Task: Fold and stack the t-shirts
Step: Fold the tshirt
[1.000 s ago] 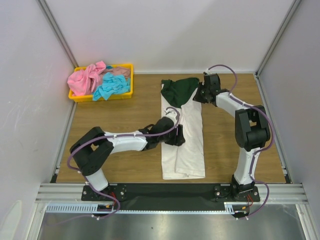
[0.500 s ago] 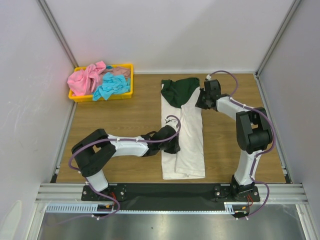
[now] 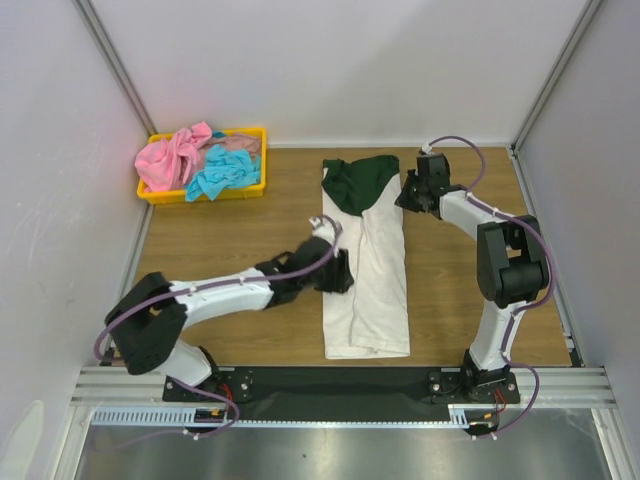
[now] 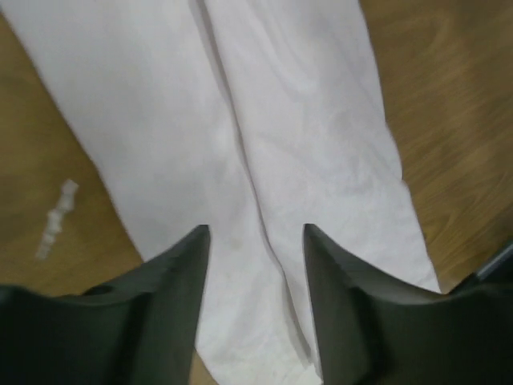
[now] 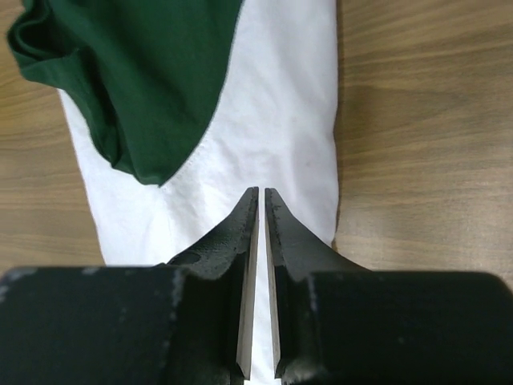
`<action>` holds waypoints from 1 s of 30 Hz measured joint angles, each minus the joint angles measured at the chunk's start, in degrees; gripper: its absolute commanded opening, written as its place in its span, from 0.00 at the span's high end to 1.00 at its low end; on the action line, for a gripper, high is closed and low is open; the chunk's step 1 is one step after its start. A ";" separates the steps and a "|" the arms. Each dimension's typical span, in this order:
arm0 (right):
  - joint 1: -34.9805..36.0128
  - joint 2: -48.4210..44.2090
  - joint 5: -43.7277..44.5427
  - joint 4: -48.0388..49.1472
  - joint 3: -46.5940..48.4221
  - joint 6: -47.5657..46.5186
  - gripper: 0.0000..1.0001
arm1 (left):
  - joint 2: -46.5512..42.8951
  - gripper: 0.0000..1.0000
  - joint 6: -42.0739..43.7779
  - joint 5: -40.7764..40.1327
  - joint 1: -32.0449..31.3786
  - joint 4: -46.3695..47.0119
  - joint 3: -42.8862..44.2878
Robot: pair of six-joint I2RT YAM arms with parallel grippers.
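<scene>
We had the green-sleeved white cotton t-shirt folded lengthwise on the wooden bench, left hand spread above it, right hand pinched together at its sleeve end, pink shirt and turquoise shirt unfolded in the yellow plastic tray.

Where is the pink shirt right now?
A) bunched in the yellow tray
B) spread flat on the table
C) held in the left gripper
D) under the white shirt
A: the pink shirt lies bunched in the tray at the far left corner, beside the turquoise shirt.
</scene>
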 measured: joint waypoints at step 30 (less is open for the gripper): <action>1.29 13.11 -10.99 13.18 13.42 -1.42 0.73 | 42.88 0.25 13.20 1.07 27.45 1.05 56.70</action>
